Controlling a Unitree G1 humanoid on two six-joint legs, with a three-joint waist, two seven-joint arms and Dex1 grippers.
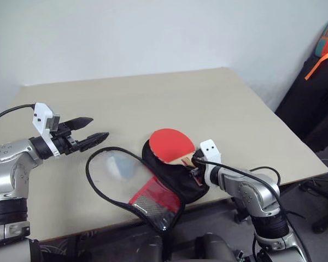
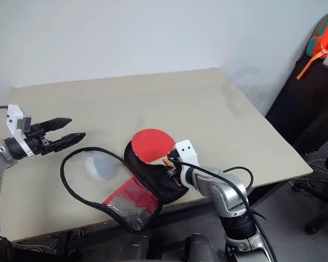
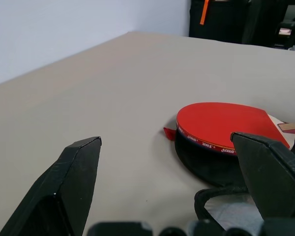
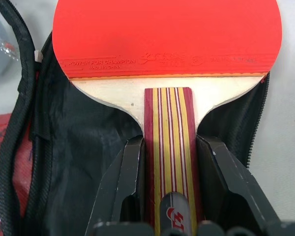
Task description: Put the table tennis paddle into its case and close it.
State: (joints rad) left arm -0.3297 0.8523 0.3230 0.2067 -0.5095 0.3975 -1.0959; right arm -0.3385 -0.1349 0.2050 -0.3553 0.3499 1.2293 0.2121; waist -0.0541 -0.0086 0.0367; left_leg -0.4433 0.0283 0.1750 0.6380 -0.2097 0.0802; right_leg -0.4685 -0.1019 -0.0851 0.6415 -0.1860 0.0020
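Right gripper (image 4: 168, 162) clamped on paddle (image 1: 171, 145) handle, blade over unzipped case (image 1: 172, 177) at table (image 1: 208, 103) front edge, apparently to slide it onto the black lining. Left gripper (image 1: 86, 132) spread wide, hovering nearby, likely to steady the flap.

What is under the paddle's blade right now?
The table tennis paddle, its handle gripped by the right gripper, sits over the open case's black lining. The blade hides the lining directly beneath it, so contact cannot be judged. The flap lies open alongside.
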